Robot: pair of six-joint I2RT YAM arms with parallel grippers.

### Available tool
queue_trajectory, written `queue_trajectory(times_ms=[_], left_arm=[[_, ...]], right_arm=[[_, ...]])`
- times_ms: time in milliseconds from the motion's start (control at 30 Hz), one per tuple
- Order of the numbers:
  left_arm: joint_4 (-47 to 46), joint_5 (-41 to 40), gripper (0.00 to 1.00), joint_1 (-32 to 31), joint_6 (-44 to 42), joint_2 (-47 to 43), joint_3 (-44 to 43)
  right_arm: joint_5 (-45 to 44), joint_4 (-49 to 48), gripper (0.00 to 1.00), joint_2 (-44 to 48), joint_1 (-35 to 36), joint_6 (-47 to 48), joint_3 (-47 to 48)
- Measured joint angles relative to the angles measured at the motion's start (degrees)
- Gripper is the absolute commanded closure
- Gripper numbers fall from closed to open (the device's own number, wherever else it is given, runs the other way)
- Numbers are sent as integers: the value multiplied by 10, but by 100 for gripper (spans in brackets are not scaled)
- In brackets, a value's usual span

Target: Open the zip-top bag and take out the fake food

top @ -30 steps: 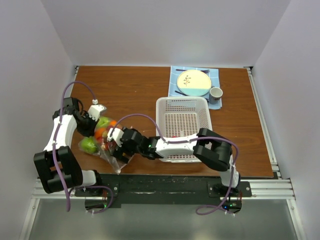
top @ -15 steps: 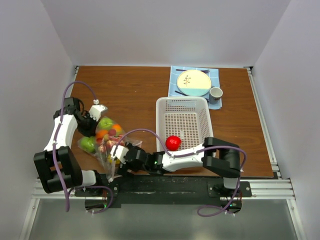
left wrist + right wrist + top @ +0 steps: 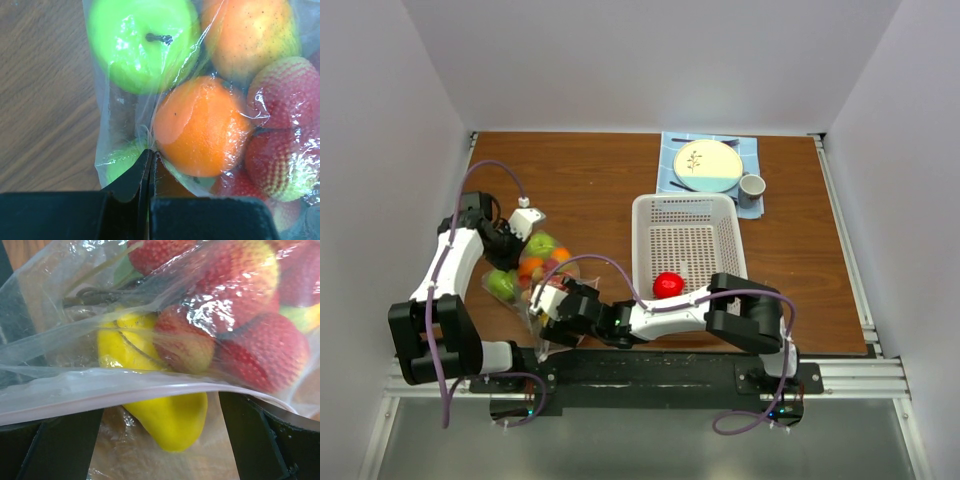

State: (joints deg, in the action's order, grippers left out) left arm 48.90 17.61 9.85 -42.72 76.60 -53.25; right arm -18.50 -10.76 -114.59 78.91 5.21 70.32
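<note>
The zip-top bag [image 3: 534, 290] lies at the left front of the table with the fake food inside. My left gripper [image 3: 517, 243] is shut on a fold of the bag's film [image 3: 150, 152] beside a green apple [image 3: 142, 42], an orange [image 3: 200, 125] and strawberries [image 3: 282, 95]. My right gripper [image 3: 544, 303] is open at the bag's mouth. Its fingers [image 3: 65, 445] stand either side of the yellow lemon [image 3: 165, 415] without gripping it, and the zip rim [image 3: 150, 386] crosses in front. A red round fruit [image 3: 667, 285] lies in the white basket.
The white perforated basket [image 3: 685, 202] stands right of the bag, with my right arm stretched across its front. A plate [image 3: 707, 165] and cup [image 3: 751, 186] sit on a blue cloth at the back right. The table's front edge is close in front of the bag.
My right gripper has moved a little towards the front at the bag's mouth, uncovering the red fruit in the basket. My left gripper has shifted slightly back and right with the bag film.
</note>
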Motion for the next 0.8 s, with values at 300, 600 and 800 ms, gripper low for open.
queue_trajectory(times_ms=[300,600,800], left_arm=[[-13,-11,100,-3,17,1,4],[-59,-59,100,-1,59,22,5],[-101,-106,100,18,77,23,5]], right_arm=[[15,-7,63,-11,0,-31,-26],[12,49,99,59,-1,-47,-47],[-16,110,99,154,-1,-68,-47]])
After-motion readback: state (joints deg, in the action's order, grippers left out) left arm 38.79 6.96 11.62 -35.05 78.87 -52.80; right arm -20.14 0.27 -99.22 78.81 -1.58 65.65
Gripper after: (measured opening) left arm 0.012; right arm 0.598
